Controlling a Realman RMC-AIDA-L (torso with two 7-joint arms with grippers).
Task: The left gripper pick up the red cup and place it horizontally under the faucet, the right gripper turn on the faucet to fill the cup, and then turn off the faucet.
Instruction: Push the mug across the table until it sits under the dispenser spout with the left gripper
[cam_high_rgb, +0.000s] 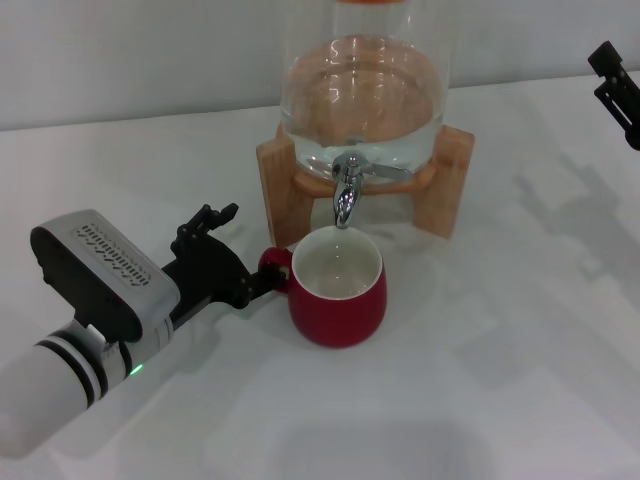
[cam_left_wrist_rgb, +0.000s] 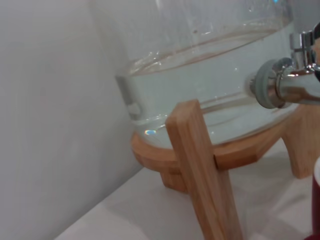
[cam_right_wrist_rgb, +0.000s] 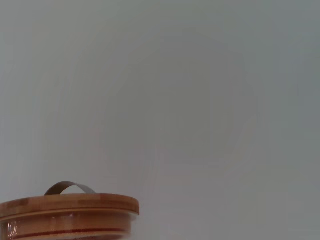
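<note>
The left gripper (cam_high_rgb: 243, 262), nearest in the head view, reaches in low over the table (cam_high_rgb: 500, 380) from the robot's left. Its black fingers (cam_high_rgb: 205, 222) are spread wide open, the lower one at the handle (cam_high_rgb: 273, 265) of the cup (cam_high_rgb: 338, 290), the upper one well clear of it.

The cup stands upright on the table, directly under the spout of the faucet (cam_high_rgb: 346, 190), clear of the spout with a gap between them. Its white inside shows no water that can be made out.

Behind it, the dispenser (cam_high_rgb: 360, 100) sits in a wooden stand (cam_high_rgb: 277, 185), whose legs flank the faucet on both sides; the cup is just in front of the gap between them. The glass holds clear water to roughly the height of its widest part. The left wrist view shows one stand leg (cam_left_wrist_rgb: 200, 170) close up and the faucet's chrome neck (cam_left_wrist_rgb: 280, 85).

The right gripper (cam_high_rgb: 615, 85) hangs at the far right, well apart from the faucet; it is open. Its wrist view shows only the wooden lid (cam_right_wrist_rgb: 67, 207) with a metal handle (cam_right_wrist_rgb: 70, 187).
</note>
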